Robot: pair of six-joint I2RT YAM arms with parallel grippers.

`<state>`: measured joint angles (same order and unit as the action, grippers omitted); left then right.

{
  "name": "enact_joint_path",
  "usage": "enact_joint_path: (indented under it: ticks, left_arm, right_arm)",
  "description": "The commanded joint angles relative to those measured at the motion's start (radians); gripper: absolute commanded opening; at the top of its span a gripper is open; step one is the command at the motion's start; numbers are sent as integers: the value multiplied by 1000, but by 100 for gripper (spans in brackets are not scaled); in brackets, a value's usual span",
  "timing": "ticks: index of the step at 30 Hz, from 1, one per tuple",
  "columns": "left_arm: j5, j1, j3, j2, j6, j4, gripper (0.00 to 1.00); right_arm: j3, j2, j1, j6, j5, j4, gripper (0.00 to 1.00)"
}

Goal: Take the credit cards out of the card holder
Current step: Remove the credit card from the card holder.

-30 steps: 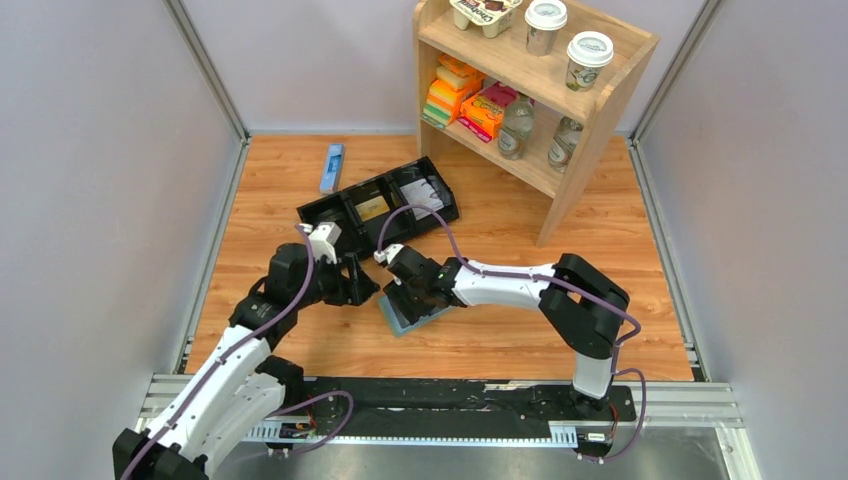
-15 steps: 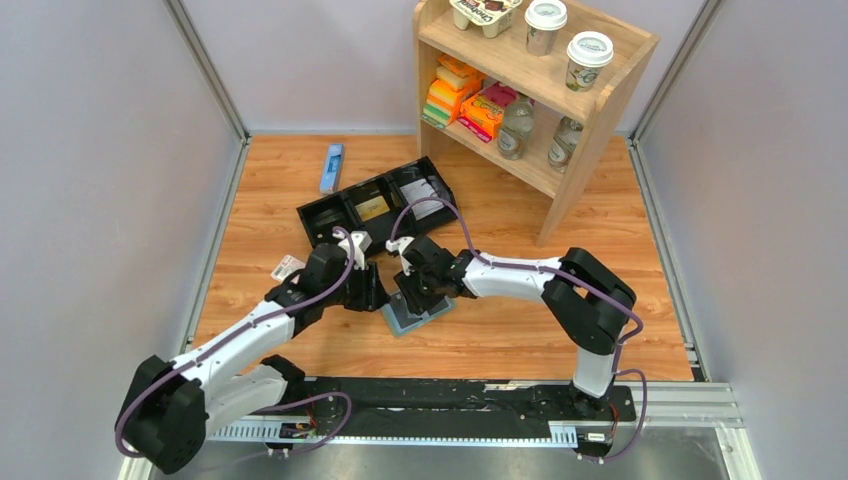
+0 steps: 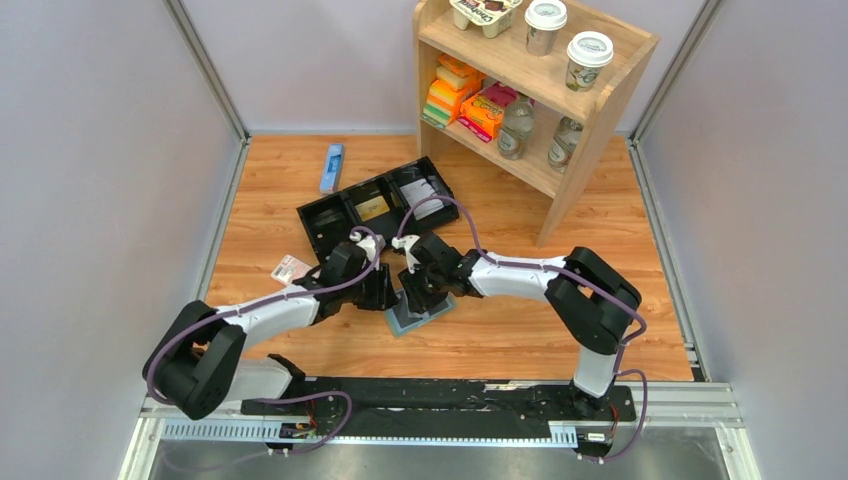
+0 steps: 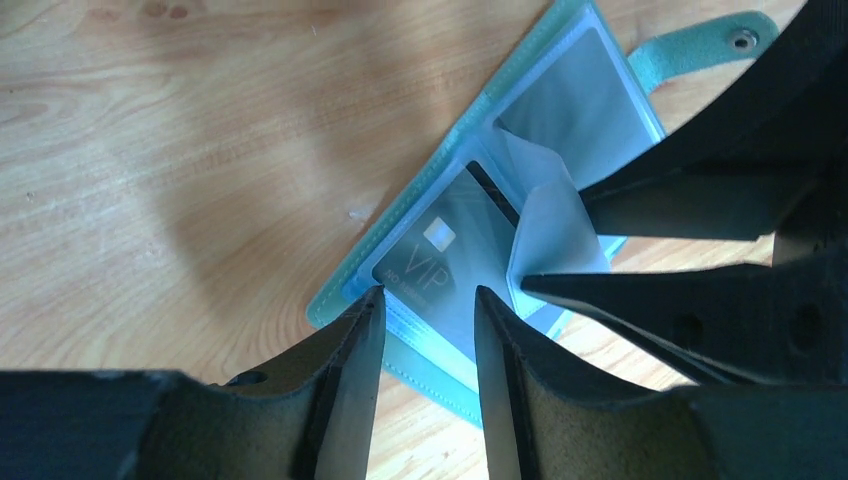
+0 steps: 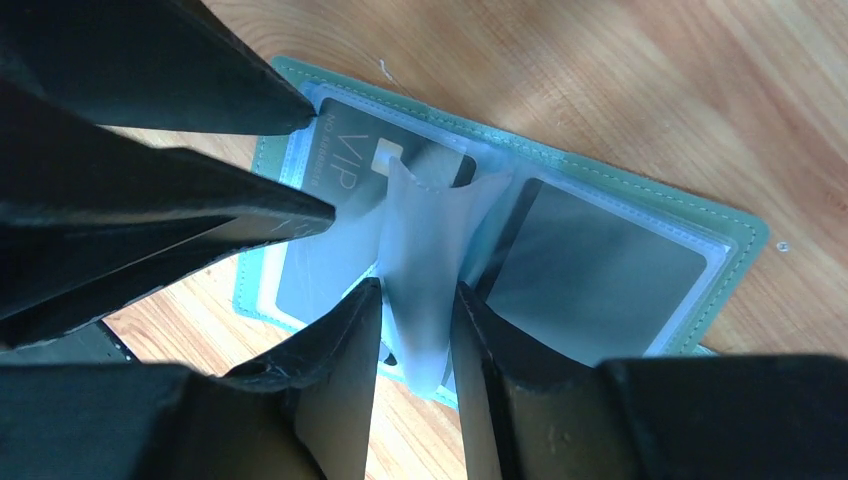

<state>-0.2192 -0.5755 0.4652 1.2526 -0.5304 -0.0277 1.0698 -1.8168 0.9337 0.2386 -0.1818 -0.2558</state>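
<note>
The grey-green card holder (image 4: 372, 262) lies open on the wood table, its tab (image 4: 700, 55) at the far side; it also shows in the top view (image 3: 412, 322). A dark "VIP" card (image 4: 440, 250) sits in one pocket and a second dark card (image 5: 600, 262) in the other. My right gripper (image 5: 415, 295) is shut on a pale clear pocket leaf (image 5: 425, 225) and holds it up from the fold. My left gripper (image 4: 428, 295) is open, its tips at the near edge of the VIP card. The two grippers meet over the holder in the top view, left (image 3: 388, 295), right (image 3: 416, 298).
The black three-compartment tray (image 3: 318, 222) lies just behind the grippers, with cards in its compartments. A pink-and-white packet (image 3: 290, 268) lies behind the left arm. A blue packet (image 3: 332, 167) lies at the back left. A wooden shelf (image 3: 590, 110) stands at the back right.
My left arm has stretched out to the right, bringing its gripper up to the card holder. My right gripper stays over the holder.
</note>
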Motion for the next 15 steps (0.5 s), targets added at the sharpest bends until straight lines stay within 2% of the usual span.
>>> enact_joint_path:
  ticks: [1,6,15]
  left_arm:
    - [41,-4,44,62,-33,106,46]
    - [93,-4,69,103,-28,91,45]
    - [60,-18,104,134,-31,83,42]
  right_arm:
    - [-37,-1,-1,2,-15,-10,37]
    - [-56,24,-4,2,-31,13,36]
    - [-85,60,-10,7,-59,61,37]
